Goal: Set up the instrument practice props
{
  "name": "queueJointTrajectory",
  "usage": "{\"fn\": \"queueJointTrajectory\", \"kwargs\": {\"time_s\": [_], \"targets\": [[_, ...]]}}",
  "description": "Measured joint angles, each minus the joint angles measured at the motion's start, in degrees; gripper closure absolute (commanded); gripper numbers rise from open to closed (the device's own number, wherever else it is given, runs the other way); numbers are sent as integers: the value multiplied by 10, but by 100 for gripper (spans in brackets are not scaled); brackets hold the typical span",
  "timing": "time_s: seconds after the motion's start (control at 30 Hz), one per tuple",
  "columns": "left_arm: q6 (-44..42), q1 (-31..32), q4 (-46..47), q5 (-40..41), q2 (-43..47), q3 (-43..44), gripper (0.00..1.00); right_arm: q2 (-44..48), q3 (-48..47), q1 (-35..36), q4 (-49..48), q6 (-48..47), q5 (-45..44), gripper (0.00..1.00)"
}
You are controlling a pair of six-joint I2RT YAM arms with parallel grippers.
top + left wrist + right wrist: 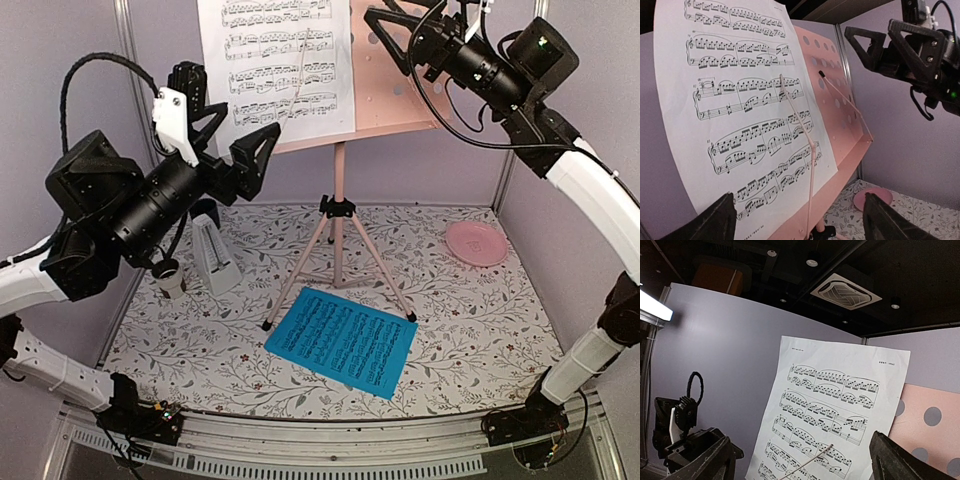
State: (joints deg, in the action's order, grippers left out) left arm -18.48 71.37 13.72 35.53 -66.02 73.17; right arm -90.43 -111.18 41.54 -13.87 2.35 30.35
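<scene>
White sheet [278,60] on the pink music stand [338,200]
Top view: blue sheet [342,340] and metronome [218,262] sit on the surface [480,320]; left hand [250,122] and right hand [385,12] gape, empty. Left wrist: sheet against perforated desk [840,100]. Right wrist: fingers [700,455] wide apart, sheet ahead.

White-shelled arms [600,200]; black joints; looping black cables [100,59].

Top view: bright, even, sharp; faint soft shadows under music stand [338,255] on bench [480,330]. Left wrist: edges bowed, gripper fingers [715,222] dark, blurred. Right wrist: dim ceiling, small spotlights [812,262], strip light [651,306] glaring at left.
</scene>
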Motion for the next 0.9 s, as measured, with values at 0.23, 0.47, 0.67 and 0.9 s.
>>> {"fn": "queueJointTrajectory", "kwargs": {"time_s": [0.23,0.47,0.67,0.9], "targets": [[82,2,-56,14,93,-101,18,57,34,0,59,-30,13,5],[196,-9,-122,20,169,-186,20,130,151,0,111,-40,37,6],[310,-130,-158,-89,181,-293,27,203,314,0,115,-32,49,9],[346,-213,-153,-227,76,-327,29,258,512,0,104,-4,18,11]]}}
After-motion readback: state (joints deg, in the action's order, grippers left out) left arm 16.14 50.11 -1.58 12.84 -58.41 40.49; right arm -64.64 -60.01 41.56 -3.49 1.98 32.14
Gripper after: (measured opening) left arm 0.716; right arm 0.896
